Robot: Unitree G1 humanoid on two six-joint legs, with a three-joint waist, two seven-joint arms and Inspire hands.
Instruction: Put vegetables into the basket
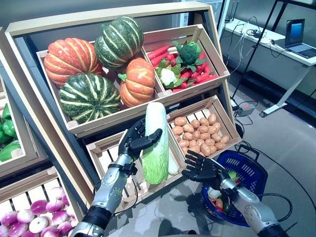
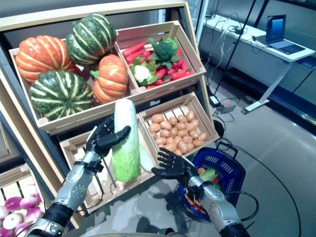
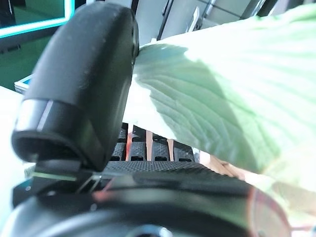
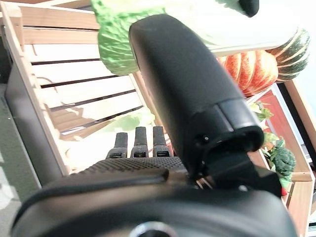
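Note:
My left hand (image 1: 134,143) is shut on a long napa cabbage (image 1: 156,143), white at the top and leafy green at the bottom, and holds it upright in front of the wooden stand's lower crate (image 1: 106,150). The cabbage's pale green leaf also shows close against the thumb in the left wrist view (image 3: 237,98). My right hand (image 1: 203,169) is open with fingers spread, just right of the cabbage's lower end and left of the blue basket (image 1: 254,173). The basket stands on the floor and holds several vegetables (image 1: 217,200). The right wrist view shows the cabbage's green end (image 4: 116,42) above the straight fingers (image 4: 140,143).
The wooden stand (image 1: 29,89) rises behind both hands, with a crate of potatoes (image 1: 197,131) right beside the right hand. A white desk with a laptop (image 1: 298,37) stands at the far right. Grey floor (image 1: 281,143) lies around the basket.

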